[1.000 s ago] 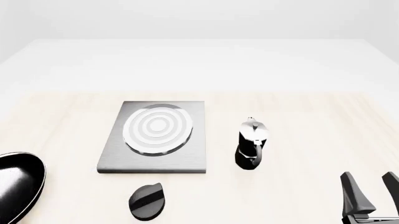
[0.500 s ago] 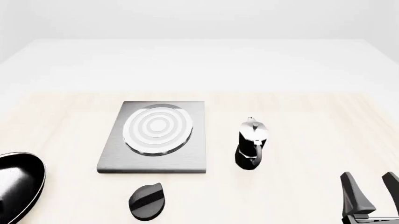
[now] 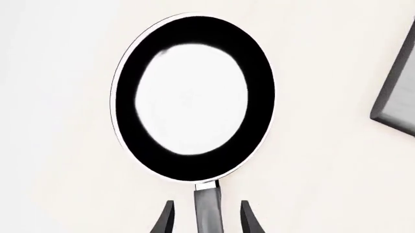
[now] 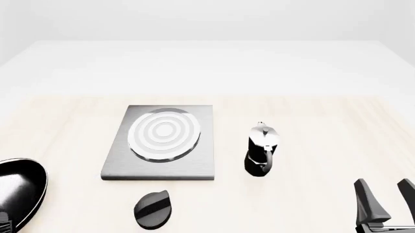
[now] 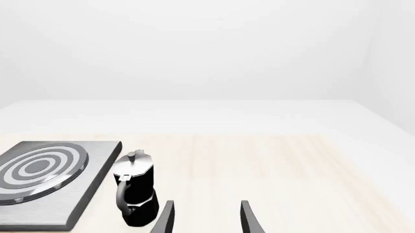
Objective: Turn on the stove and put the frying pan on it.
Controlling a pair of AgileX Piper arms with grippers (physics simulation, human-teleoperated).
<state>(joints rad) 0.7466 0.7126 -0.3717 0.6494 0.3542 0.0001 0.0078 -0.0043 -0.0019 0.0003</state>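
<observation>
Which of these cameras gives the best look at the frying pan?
The left wrist view: the whole frying pan shows, handle between open fingers. The front view catches only part of it at the picture's edge. The right wrist view misses it entirely.

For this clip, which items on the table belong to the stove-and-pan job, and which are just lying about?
Job items:
- stove plate with burner
- black oval knob
- frying pan, its handle between the open left gripper fingers

Lying about:
- moka pot
</observation>
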